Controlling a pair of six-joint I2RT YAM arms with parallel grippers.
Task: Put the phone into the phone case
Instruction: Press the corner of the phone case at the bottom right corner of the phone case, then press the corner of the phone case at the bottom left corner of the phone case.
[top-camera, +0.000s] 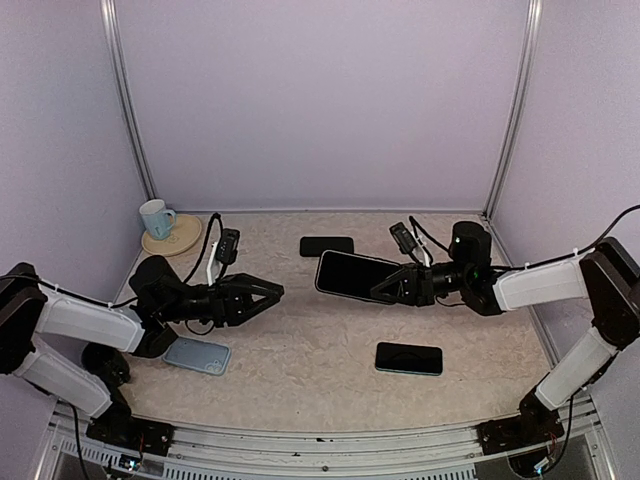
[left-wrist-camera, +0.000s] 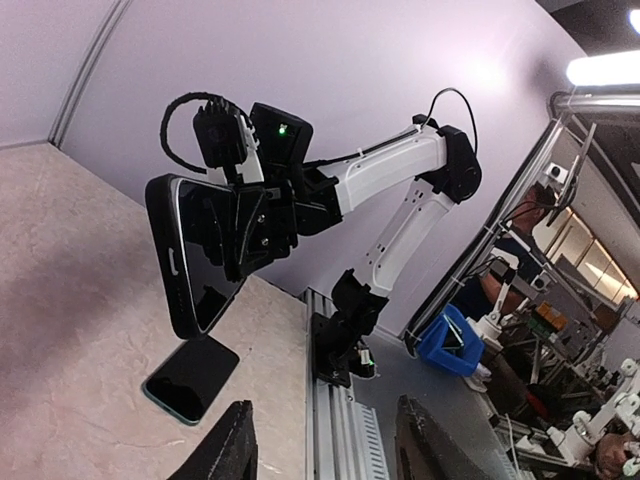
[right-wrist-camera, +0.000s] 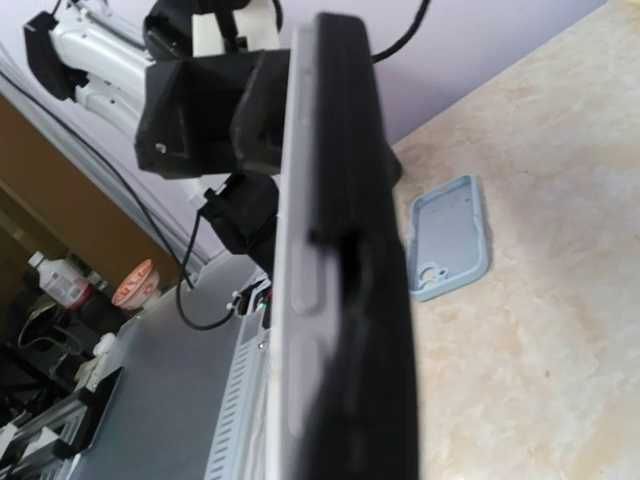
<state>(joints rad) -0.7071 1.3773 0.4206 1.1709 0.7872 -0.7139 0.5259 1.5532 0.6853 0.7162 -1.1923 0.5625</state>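
Carry stage, I judge: the right gripper (top-camera: 388, 287) clamps the phone (top-camera: 350, 274) aloft, the left gripper (top-camera: 268, 296) gapes empty, and next comes handing it to the left gripper.

Phone (right-wrist-camera: 325, 200) edge-on, close; blue case (right-wrist-camera: 450, 235) flat on table (right-wrist-camera: 560, 190).

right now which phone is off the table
The phone clamped in the right gripper, midair; the far phone and near phone lie flat on the table.
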